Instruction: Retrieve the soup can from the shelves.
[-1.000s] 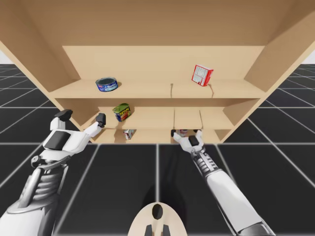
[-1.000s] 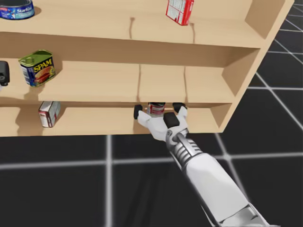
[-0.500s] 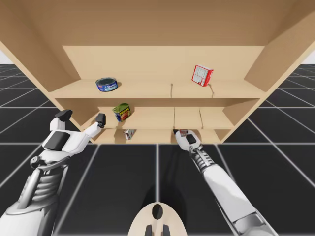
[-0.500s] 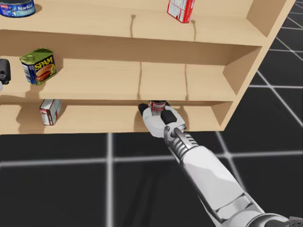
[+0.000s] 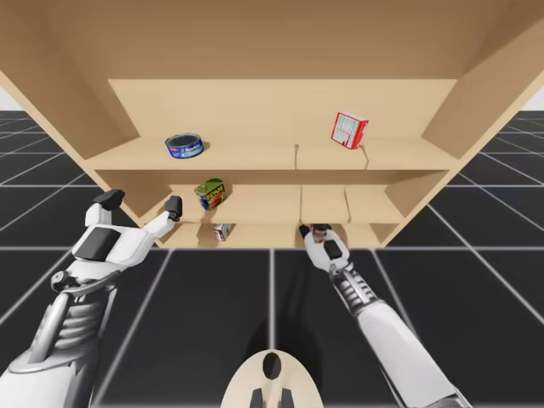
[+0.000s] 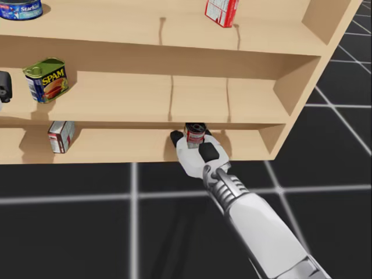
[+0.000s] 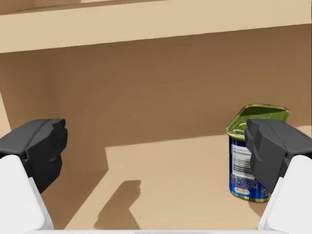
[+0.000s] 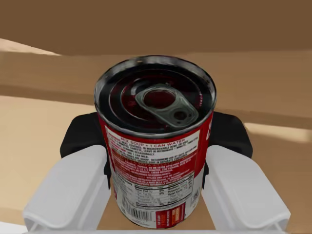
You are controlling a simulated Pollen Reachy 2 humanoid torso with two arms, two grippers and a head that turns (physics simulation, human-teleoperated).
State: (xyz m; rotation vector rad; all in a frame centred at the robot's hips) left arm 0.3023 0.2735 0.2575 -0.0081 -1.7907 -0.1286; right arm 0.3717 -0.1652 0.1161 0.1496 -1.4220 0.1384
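Note:
The soup can (image 8: 155, 141) is red and white with a dark pull-tab lid. It stands upright between the fingers of my right gripper (image 8: 156, 170), which is shut on it from both sides. In the high view this gripper (image 5: 317, 231) holds the can (image 5: 320, 229) at the front of the bottom shelf (image 5: 263, 235), right of the middle. The head view shows the can (image 6: 194, 132) in the same gripper (image 6: 195, 140) under the middle shelf board. My left gripper (image 5: 141, 204) hangs open at the left end of the middle shelf, holding nothing.
A blue and green rectangular tin (image 7: 253, 151) stands on the middle shelf by my left gripper's finger. A small red and white box (image 5: 223, 231) sits on the bottom shelf. On the top shelf are a flat blue can (image 5: 184, 145) and a red and white box (image 5: 349, 130).
My right gripper's fingers, spread wide around the soup can a second ago, have closed onto it. My left arm has stayed still.

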